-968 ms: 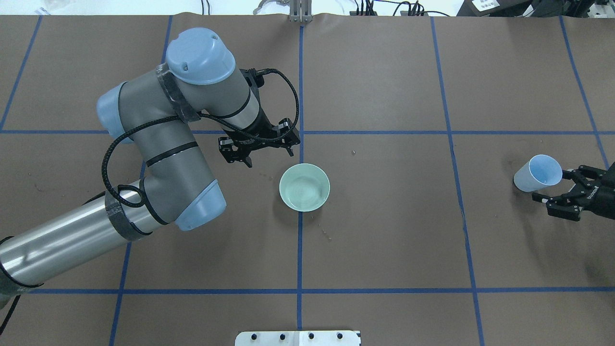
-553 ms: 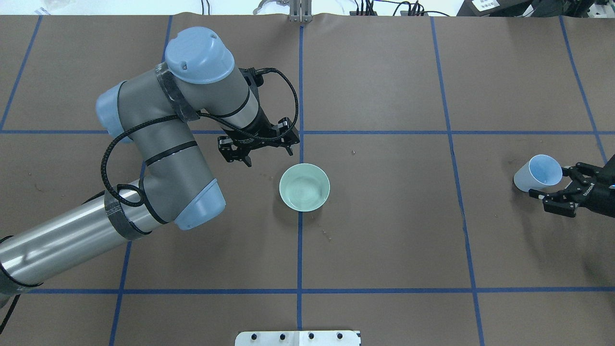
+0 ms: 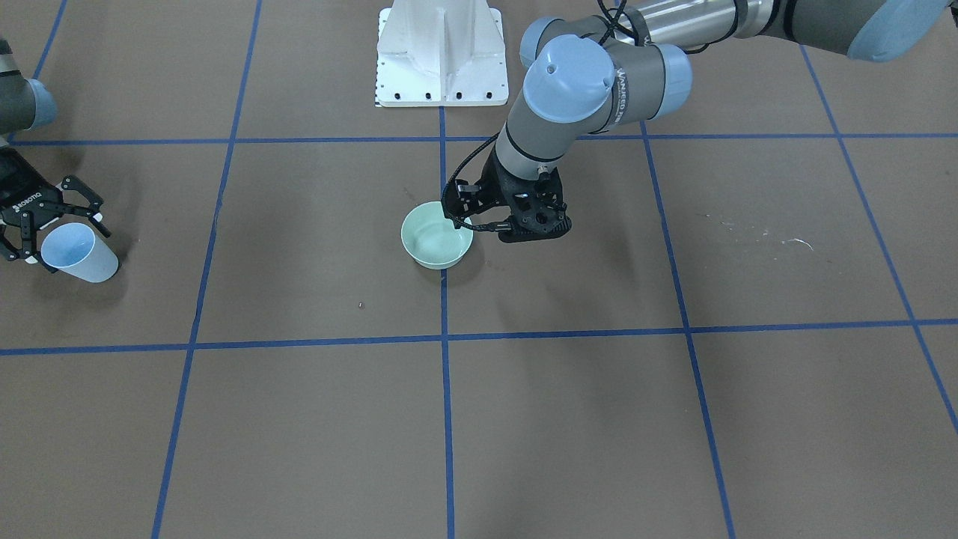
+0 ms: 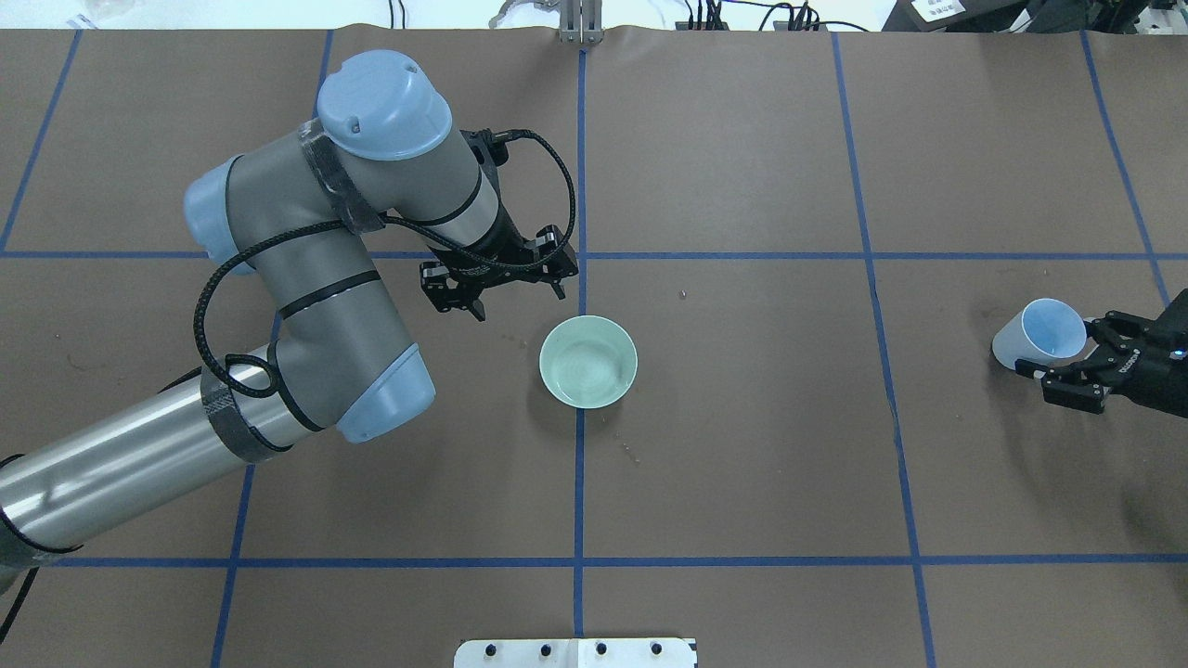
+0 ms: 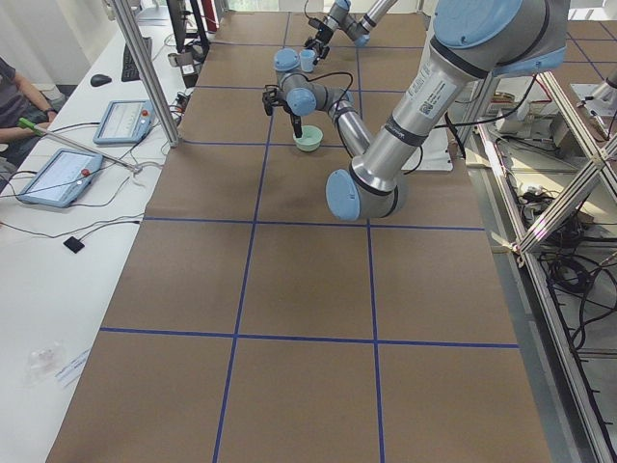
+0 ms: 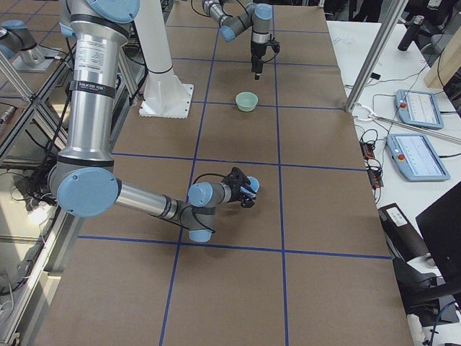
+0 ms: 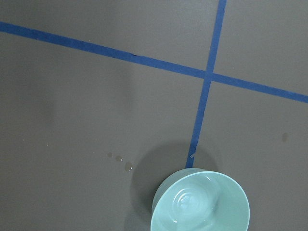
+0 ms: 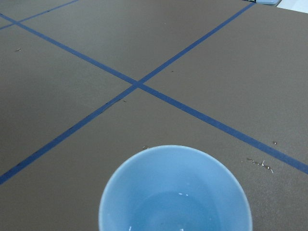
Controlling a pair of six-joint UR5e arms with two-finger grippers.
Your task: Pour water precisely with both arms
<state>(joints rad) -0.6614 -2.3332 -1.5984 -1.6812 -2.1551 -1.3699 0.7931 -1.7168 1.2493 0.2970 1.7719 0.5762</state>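
A pale green bowl [image 4: 588,361] stands at the table's middle, with faint ripples of water [image 7: 192,202] inside. My left gripper [image 4: 497,289] is open and empty, hovering just beyond and to the left of the bowl, apart from it; it also shows in the front view [image 3: 516,224]. A light blue cup [image 4: 1044,334] stands at the far right with glints of water [image 8: 180,194] in its bottom. My right gripper [image 4: 1058,348] is open, its fingers spread on either side of the cup [image 3: 86,262]. No stream is visible.
Small drops [image 7: 127,167] lie on the brown mat left of the bowl, and a few more [image 4: 633,455] lie nearer the robot. Blue tape lines [image 4: 580,186] grid the mat. The white pedestal [image 3: 441,52] stands at the robot's side.
My right gripper has shifted slightly toward the cup and turned a little, still open. The left arm and the bowl have hardly moved.
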